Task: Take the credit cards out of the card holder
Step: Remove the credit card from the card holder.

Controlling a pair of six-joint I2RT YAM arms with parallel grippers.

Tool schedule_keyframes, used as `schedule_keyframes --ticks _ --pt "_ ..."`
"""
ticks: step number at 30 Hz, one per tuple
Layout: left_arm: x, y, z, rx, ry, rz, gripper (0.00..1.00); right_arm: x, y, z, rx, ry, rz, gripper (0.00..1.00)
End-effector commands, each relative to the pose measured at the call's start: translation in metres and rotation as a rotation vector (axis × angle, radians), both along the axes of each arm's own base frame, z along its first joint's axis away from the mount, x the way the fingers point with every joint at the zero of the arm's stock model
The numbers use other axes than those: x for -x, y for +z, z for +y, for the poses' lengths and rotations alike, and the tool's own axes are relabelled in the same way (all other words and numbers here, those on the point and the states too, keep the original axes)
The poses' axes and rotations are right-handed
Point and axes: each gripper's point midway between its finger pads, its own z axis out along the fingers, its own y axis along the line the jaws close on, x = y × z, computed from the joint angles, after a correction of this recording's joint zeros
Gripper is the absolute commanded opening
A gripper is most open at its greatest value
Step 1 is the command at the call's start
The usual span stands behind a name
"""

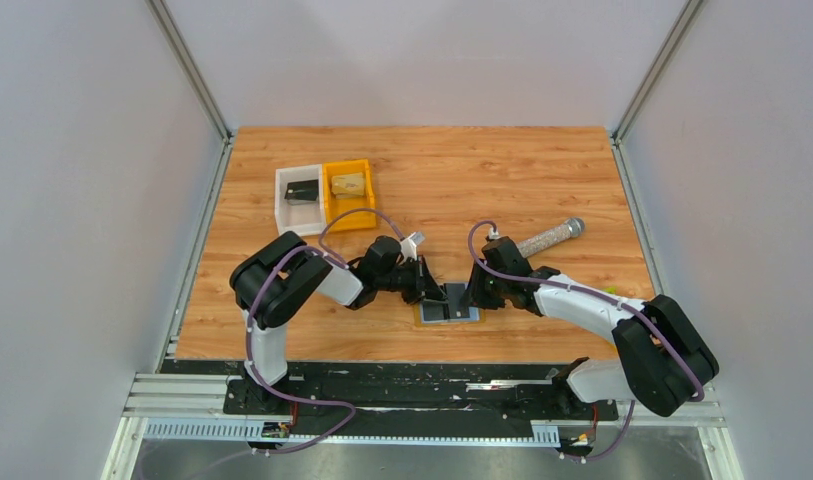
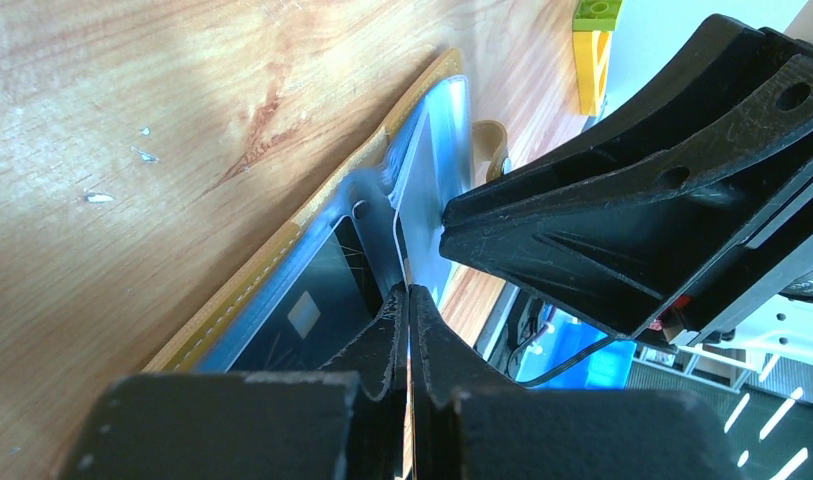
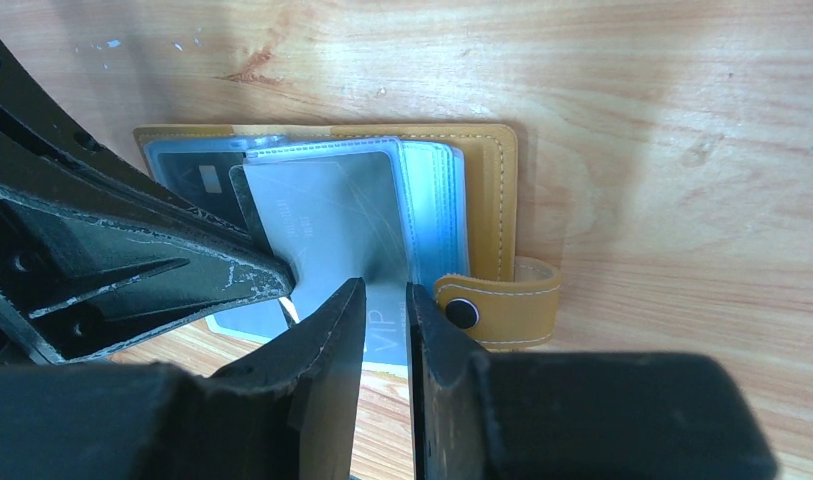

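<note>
On the table (image 1: 542, 170), the card holder (image 3: 487, 200) lies open between both arms. Your left gripper (image 2: 407, 300) is clenched at a clear sleeve's edge; whether it pinches the sleeve, you cannot tell. Your right gripper (image 3: 385, 295) stands slightly parted over the grey card (image 3: 322, 215), grasping nothing. Pin the holder down, then draw that card straight out. You have one holder, two grippers and two cards showing: the grey card and a dark card (image 3: 197, 180).

Robotics laboratory test cell. White panel walls (image 1: 82, 200) in aluminium profiles (image 1: 187, 65) enclose the wood-grain worktop (image 1: 542, 160) to both sides of and beyond the left end effector (image 1: 437, 292) and right end effector (image 1: 470, 298). At the near edge, a metal base rail (image 1: 432, 385) carries two cabled arms (image 1: 282, 285).
</note>
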Motion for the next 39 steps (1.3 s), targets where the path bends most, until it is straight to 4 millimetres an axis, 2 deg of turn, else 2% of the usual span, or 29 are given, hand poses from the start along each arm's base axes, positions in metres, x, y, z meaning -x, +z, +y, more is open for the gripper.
schedule_keyframes --ticks 1,3,4,5,7,8,9,15,18,19,20,22,33,34,35,36,37,39 --pt "-0.005 0.012 0.004 0.019 0.01 -0.049 0.0 0.005 -0.013 -0.01 0.042 -0.016 0.023 0.23" --pt "-0.007 0.013 0.007 0.017 0.017 -0.051 0.02 0.005 -0.014 -0.011 0.043 -0.017 0.023 0.23" --pt "-0.009 0.014 0.008 0.017 0.019 -0.057 0.1 0.005 -0.014 -0.011 0.042 -0.017 0.023 0.23" --pt "-0.008 0.015 0.009 0.015 0.017 -0.058 0.12 0.005 -0.013 -0.011 0.041 -0.017 0.022 0.23" --pt "-0.009 0.016 0.01 0.006 0.01 -0.065 0.09 0.005 -0.013 -0.011 0.04 -0.016 0.023 0.23" --pt "-0.009 0.015 0.01 0.003 0.009 -0.067 0.02 0.005 -0.013 -0.011 0.038 -0.016 0.022 0.23" --pt "-0.009 0.015 0.01 0.001 0.009 -0.066 0.0 0.005 -0.013 -0.011 0.037 -0.016 0.021 0.23" --pt "-0.009 0.015 0.01 0.008 0.004 -0.06 0.0 0.005 -0.013 -0.01 0.034 -0.013 0.023 0.23" --pt "-0.01 0.014 0.012 -0.006 0.003 -0.069 0.17 0.005 -0.014 -0.01 0.035 -0.013 0.023 0.23" --pt "-0.01 0.014 0.013 -0.01 0.002 -0.07 0.16 0.005 -0.013 -0.01 0.034 -0.013 0.021 0.23" --pt "-0.01 0.015 0.013 -0.01 0.001 -0.072 0.05 0.005 -0.014 -0.011 0.035 -0.013 0.022 0.23" --pt "-0.011 0.016 0.014 -0.006 0.002 -0.072 0.0 0.006 -0.014 -0.01 0.034 -0.012 0.024 0.23" --pt "-0.017 0.02 0.024 -0.002 0.005 -0.077 0.0 0.006 -0.017 -0.012 0.04 -0.016 0.03 0.21" --pt "-0.017 0.02 0.024 -0.003 0.0 -0.075 0.03 0.006 -0.017 -0.012 0.04 -0.016 0.029 0.21" --pt "-0.016 0.02 0.024 0.002 -0.012 -0.076 0.12 0.006 -0.017 -0.011 0.039 -0.015 0.029 0.21" --pt "-0.016 0.02 0.023 0.004 -0.018 -0.074 0.15 0.005 -0.016 -0.011 0.037 -0.014 0.028 0.21" --pt "-0.015 0.021 0.023 0.011 -0.028 -0.072 0.12 0.005 -0.016 -0.01 0.035 -0.014 0.027 0.21" --pt "-0.014 0.02 0.022 0.021 -0.03 -0.065 0.0 0.005 -0.016 -0.01 0.035 -0.014 0.026 0.21"
